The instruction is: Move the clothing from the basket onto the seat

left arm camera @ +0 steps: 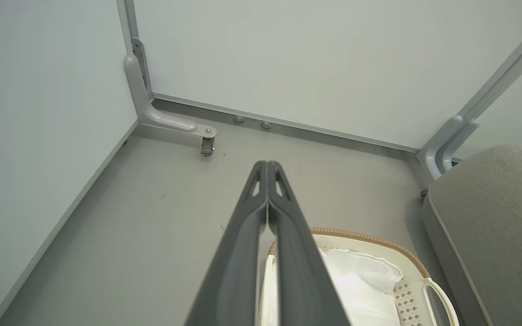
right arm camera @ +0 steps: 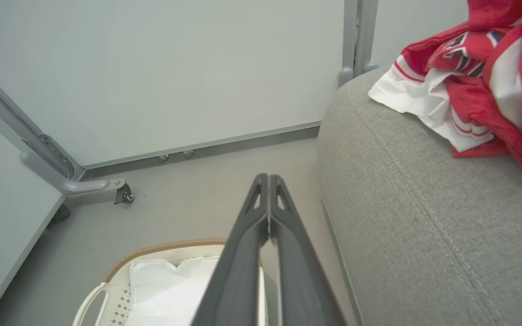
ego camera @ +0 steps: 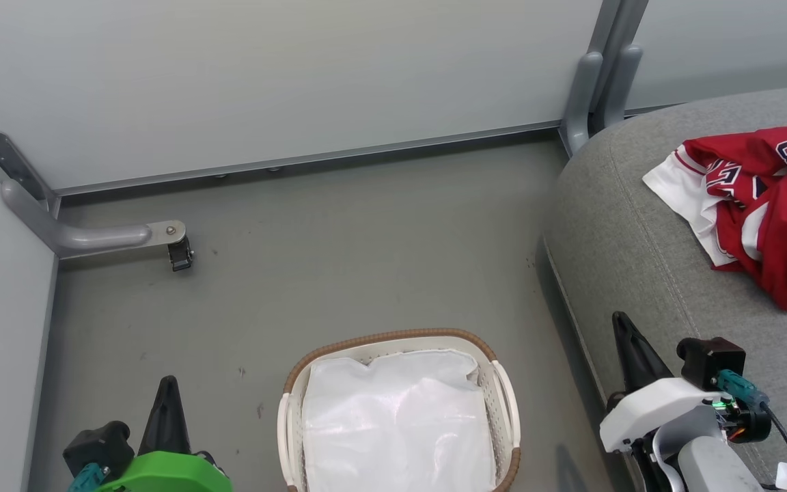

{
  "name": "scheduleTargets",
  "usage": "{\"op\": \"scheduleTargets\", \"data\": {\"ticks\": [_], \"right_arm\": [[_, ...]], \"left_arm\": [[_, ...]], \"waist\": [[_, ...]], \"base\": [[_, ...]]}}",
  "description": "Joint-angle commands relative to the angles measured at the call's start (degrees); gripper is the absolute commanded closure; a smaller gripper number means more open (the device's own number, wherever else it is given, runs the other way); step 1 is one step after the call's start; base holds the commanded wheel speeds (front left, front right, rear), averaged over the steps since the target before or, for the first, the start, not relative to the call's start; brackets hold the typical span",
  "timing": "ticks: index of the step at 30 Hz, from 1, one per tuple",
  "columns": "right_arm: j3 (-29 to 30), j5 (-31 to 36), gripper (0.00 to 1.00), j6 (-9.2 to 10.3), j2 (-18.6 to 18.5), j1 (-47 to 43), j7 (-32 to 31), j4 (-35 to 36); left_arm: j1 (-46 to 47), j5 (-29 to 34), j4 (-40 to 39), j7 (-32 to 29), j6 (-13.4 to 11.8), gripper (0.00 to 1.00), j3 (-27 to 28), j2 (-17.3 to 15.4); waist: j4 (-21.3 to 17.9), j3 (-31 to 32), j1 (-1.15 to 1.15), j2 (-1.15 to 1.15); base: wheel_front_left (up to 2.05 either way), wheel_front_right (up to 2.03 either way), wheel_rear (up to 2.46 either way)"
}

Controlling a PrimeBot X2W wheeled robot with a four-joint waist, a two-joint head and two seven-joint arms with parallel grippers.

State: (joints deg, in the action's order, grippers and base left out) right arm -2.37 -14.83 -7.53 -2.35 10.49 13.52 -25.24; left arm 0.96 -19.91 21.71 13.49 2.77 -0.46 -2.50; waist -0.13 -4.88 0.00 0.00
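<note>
"If we start close by, what do the two arms hold?"
"Nothing. The left gripper (ego camera: 167, 389) and the right gripper (ego camera: 622, 328) are both squeezed shut on air, one on each side of the basket (ego camera: 393, 336)."
"What is in the basket?"
"Just a white sheet (ego camera: 397, 424)."
"So where is the clothing (ego camera: 776, 205)?"
"Up on the seat (ego camera: 639, 273), far and to the right of the right gripper. It is a crumpled heap, so I can't tell its long way. That arm is nearer, with only bare cushion between. I think the job is done."
"And farther?"
"Grey floor (ego camera: 366, 239), then the wall (ego camera: 298, 82)."
</note>
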Motion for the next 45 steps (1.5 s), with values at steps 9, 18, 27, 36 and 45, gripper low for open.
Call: {"op": "scheduleTargets", "data": {"ticks": [9,18,27,36,45], "right_arm": [[1.3,-11.2,1.0,0.01,-0.3,-0.1,-2.7,2.6],[2.3,-19.7,1.0,0.01,-0.3,-0.7,-4.9,3.8],[3.1,-27.2,1.0,0.02,-0.4,-1.1,-6.9,4.9],[4.0,-34.2,1.0,0.03,-0.4,-1.6,-8.7,5.8],[4.7,-40.6,1.0,0.03,-0.5,-2.0,-10.4,6.6]], "left_arm": [[1.2,-10.5,-2.0,-2.6,0.9,1.0,1.1,-0.2],[1.8,-18.5,-2.8,-4.8,1.4,1.0,1.8,-0.2],[2.3,-25.5,-3.5,-6.8,1.8,1.0,2.5,-0.3],[2.8,-32.0,-4.1,-8.6,2.3,1.0,3.1,-0.3],[3.3,-37.9,-4.7,-10.3,2.6,1.0,3.7,-0.3]], "waist": [[0.0,0.4,0.0,0.0],[0.0,0.7,0.0,0.0],[0.0,1.1,0.0,0.0],[0.0,1.4,0.0,0.0],[0.1,1.8,0.0,0.0]], "base": [[0.0,0.0,0.0],[0.0,0.0,0.0],[0.0,0.0,0.0],[0.0,0.0,0.0],[0.0,0.0,0.0]]}}
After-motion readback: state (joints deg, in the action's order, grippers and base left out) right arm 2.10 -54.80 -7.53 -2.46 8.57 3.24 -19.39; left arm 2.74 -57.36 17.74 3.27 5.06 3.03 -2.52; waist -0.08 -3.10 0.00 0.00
